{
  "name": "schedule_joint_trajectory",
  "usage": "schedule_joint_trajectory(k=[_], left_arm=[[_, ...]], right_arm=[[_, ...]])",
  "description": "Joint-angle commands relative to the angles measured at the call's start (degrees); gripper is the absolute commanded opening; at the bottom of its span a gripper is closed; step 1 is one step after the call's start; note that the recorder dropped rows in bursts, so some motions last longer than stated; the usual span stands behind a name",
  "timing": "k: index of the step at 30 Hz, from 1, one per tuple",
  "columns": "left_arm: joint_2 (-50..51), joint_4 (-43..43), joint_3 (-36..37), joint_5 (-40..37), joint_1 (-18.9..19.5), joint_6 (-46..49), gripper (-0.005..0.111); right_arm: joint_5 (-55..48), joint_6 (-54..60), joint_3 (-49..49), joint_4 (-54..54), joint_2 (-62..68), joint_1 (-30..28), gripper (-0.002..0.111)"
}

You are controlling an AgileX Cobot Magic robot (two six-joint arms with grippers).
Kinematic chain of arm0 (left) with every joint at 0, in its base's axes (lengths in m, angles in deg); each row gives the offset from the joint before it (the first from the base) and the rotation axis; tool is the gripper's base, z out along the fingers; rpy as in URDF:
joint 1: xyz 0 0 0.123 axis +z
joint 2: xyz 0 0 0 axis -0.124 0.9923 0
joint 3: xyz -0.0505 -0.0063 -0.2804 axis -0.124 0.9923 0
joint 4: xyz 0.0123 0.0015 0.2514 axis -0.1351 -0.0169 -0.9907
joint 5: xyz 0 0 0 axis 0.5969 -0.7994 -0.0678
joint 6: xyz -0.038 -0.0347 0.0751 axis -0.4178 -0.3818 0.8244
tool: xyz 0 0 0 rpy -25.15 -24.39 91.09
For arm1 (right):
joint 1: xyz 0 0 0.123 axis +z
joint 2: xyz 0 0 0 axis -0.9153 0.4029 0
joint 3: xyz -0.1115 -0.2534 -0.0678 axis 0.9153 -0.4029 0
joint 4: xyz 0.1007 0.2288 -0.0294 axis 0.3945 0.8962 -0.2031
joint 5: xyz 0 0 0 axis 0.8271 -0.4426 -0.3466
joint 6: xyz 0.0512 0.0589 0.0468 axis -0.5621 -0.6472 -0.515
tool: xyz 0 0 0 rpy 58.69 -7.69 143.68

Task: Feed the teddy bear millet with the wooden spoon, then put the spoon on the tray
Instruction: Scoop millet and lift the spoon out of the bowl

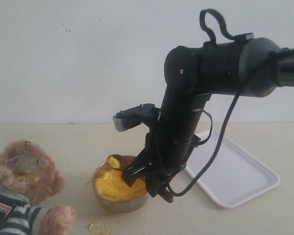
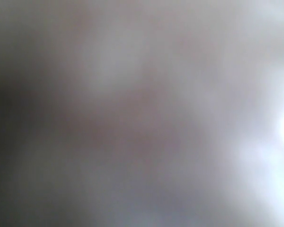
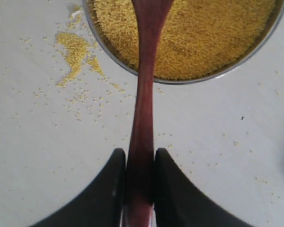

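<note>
My right gripper [image 1: 133, 177] [image 3: 140, 153] is shut on the handle of the wooden spoon [image 3: 144, 94]. The spoon's small bowl [image 1: 113, 161] carries a heap of millet and sits just above the far left rim of the steel bowl [image 1: 102, 197]. That bowl is full of yellow millet [image 1: 115, 187] [image 3: 203, 38]. The teddy bear [image 1: 24, 171] sits at the left edge in its striped shirt, with yellow grains on its muzzle. The white tray [image 1: 237, 178] lies to the right, behind the arm. The left wrist view is only a grey blur and shows no gripper.
Spilled millet crumbs [image 1: 99, 227] [image 3: 73, 47] lie on the pale table in front of and beside the steel bowl. The right arm [image 1: 186, 112] reaches down near the steel bowl. A white wall stands behind.
</note>
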Motion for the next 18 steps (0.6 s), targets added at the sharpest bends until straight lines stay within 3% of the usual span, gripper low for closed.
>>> schedule_joint_trajectory(k=[1,18], left_arm=[[-0.4,1.1,0.1,-0.7,0.1,0.3,0.004],[-0.4,1.1,0.1,-0.7,0.1,0.3,0.004]], right_arm=[[-4.4,3.8,0.3,1.9,-1.3,-1.0,0.0],[-5.0,5.8,0.3,0.4,-4.6,0.5,0.0]])
